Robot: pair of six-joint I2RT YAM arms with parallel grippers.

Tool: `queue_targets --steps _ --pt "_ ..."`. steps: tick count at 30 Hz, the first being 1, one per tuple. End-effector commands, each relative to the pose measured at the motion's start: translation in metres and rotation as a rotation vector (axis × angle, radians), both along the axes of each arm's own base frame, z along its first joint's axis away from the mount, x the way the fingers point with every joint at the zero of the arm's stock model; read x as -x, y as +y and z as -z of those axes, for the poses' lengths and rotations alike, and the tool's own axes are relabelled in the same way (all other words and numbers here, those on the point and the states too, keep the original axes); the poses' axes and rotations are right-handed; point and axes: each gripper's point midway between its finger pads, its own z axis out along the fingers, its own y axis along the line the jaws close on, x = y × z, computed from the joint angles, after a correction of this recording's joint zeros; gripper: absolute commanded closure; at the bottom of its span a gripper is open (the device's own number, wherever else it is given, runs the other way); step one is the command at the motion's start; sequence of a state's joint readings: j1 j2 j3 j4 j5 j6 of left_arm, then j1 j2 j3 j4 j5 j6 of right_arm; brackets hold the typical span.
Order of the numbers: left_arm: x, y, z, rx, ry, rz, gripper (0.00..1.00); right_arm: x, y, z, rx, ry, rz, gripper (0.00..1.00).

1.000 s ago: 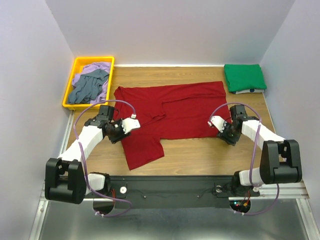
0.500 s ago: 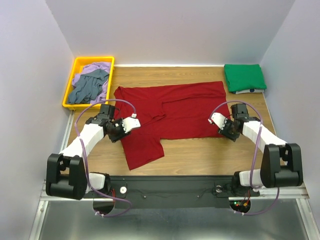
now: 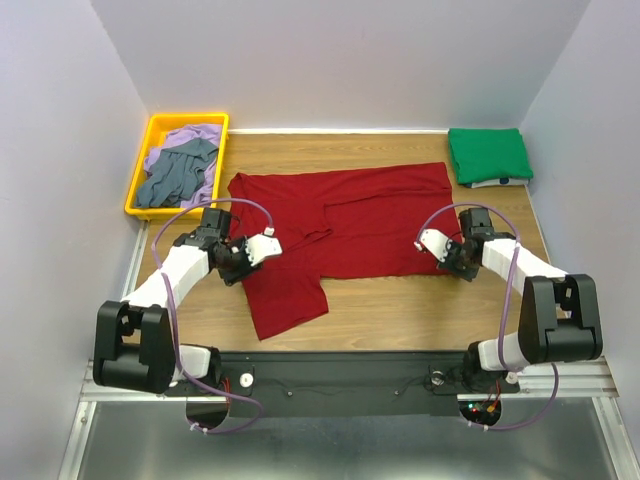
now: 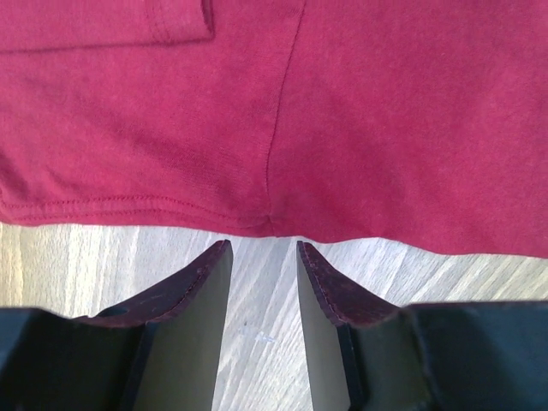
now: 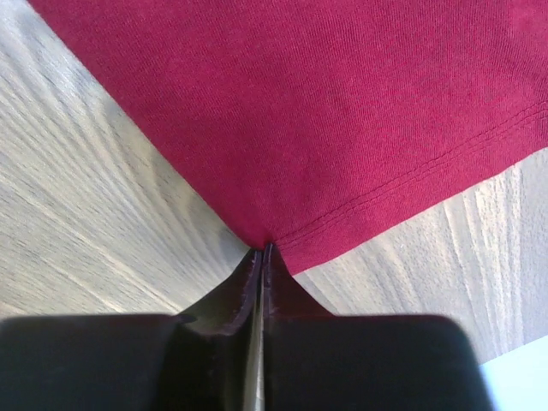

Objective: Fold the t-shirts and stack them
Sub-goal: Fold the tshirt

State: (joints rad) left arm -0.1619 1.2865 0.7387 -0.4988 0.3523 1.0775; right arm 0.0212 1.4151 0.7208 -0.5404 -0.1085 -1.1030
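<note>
The dark red t-shirt [image 3: 350, 225] lies spread on the wooden table, one sleeve folded in and a part hanging toward the near edge. My left gripper [image 3: 245, 265] is open at the shirt's left edge; in the left wrist view its tips [image 4: 263, 248] stop just short of the hem [image 4: 342, 128], bare wood between them. My right gripper [image 3: 445, 262] is shut on the shirt's near right corner; the right wrist view shows the cloth [image 5: 342, 111] pinched at the tips [image 5: 261, 250]. The bright green t-shirt [image 3: 488, 153] lies folded at the back right.
A yellow tray [image 3: 187, 118] at the back left holds the crumpled lavender t-shirt [image 3: 190, 135] and the grey-blue t-shirt [image 3: 175, 175]. White walls enclose the table on three sides. A black rail runs along the near edge.
My right gripper has moved a little at the shirt's near right corner. The left gripper has barely moved.
</note>
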Motion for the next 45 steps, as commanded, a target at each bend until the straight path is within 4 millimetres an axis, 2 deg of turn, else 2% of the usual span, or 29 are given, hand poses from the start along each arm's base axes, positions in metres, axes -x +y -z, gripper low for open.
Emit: queue_targets --steps 1,5,10,17,18,21,22,26,27,31,37,42,45 --pt "0.009 -0.01 -0.004 0.04 -0.011 0.052 0.51 0.0 -0.001 0.005 0.005 0.011 0.0 0.99" --pt "0.013 -0.016 0.002 0.039 0.008 0.088 0.49 0.0 -0.001 0.006 0.003 0.015 0.009 0.99" --pt "0.022 -0.026 0.019 0.003 0.05 0.145 0.47 -0.002 -0.001 0.007 0.001 0.023 0.026 0.99" --pt "0.028 -0.011 0.048 -0.09 0.11 0.132 0.47 -0.005 -0.003 0.006 0.007 0.028 0.058 0.99" --pt "0.028 -0.011 0.051 -0.098 0.112 0.133 0.47 -0.006 -0.003 0.006 0.011 0.029 0.057 0.99" --pt "0.035 -0.005 0.061 -0.135 0.145 0.14 0.58 -0.001 -0.005 0.007 0.017 0.039 0.053 0.99" --pt "0.038 -0.004 0.06 -0.136 0.151 0.149 0.72 0.002 -0.004 0.008 0.015 0.046 0.054 0.99" --pt "0.05 -0.004 0.049 -0.122 0.158 0.163 0.97 0.011 -0.002 0.0 0.001 0.053 0.059 1.0" --pt "0.052 -0.004 0.046 -0.12 0.159 0.168 1.0 0.013 -0.001 -0.002 -0.003 0.052 0.055 0.99" --pt "0.063 -0.003 0.033 -0.107 0.145 0.176 1.0 0.023 0.0 -0.016 -0.013 0.029 0.048 0.99" --pt "0.06 -0.002 0.006 -0.087 0.081 0.176 1.0 0.034 -0.002 -0.039 -0.018 -0.005 0.047 0.99" --pt "0.053 -0.001 -0.007 -0.061 0.088 0.161 1.0 0.025 -0.001 -0.047 -0.023 -0.006 0.033 0.99" --pt "0.038 0.005 -0.017 -0.041 0.083 0.136 1.0 0.007 -0.006 -0.06 -0.045 -0.036 0.061 0.99"
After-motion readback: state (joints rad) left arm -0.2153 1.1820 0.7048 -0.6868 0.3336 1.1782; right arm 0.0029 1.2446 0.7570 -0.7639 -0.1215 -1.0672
